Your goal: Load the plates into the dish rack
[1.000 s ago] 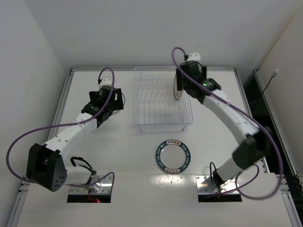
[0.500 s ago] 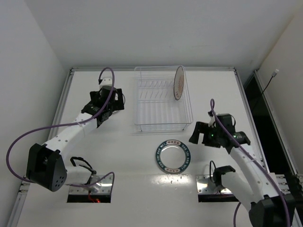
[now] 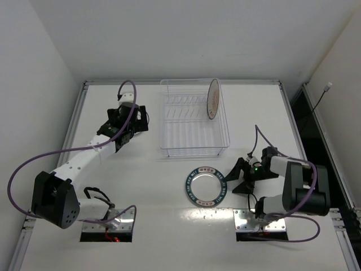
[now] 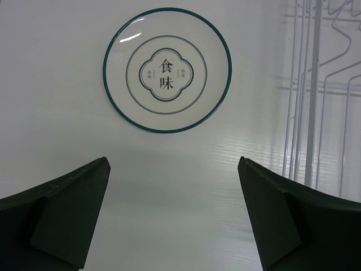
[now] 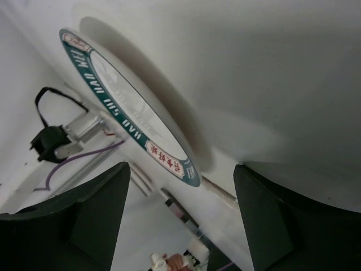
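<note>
Two grippers spread wide, one plate in the rack

Two dark fingers [image 4: 62, 209] of the left gripper [image 4: 174, 164] stand far apart at the bottom corners of the left wrist view, with nothing between them but bare white table [image 3: 146, 186]. Just beyond their tips the ringed plate [image 4: 167, 69] lies flat on the table: white, with a thin dark outer ring, a thinner inner ring and printed characters at its centre. White wires of the dish rack [image 4: 316, 84] rise along the right edge of that view, near the plate but not touching it. From the top camera this plate is hidden under the left arm.

The right gripper [image 3: 234, 180] is low over the table, its fingers [image 5: 79, 214] equally parted and empty. Ahead of them the teal plate [image 5: 130, 118] lies flat on the table, just beside the fingertips; I cannot tell whether they touch it. From above, it sits in front of the rack's near wall and apart from it.

Inside the dish rack [image 3: 169, 149], the striped plate [image 3: 213, 99] stands on edge at the far right corner, tilted slightly.
</note>
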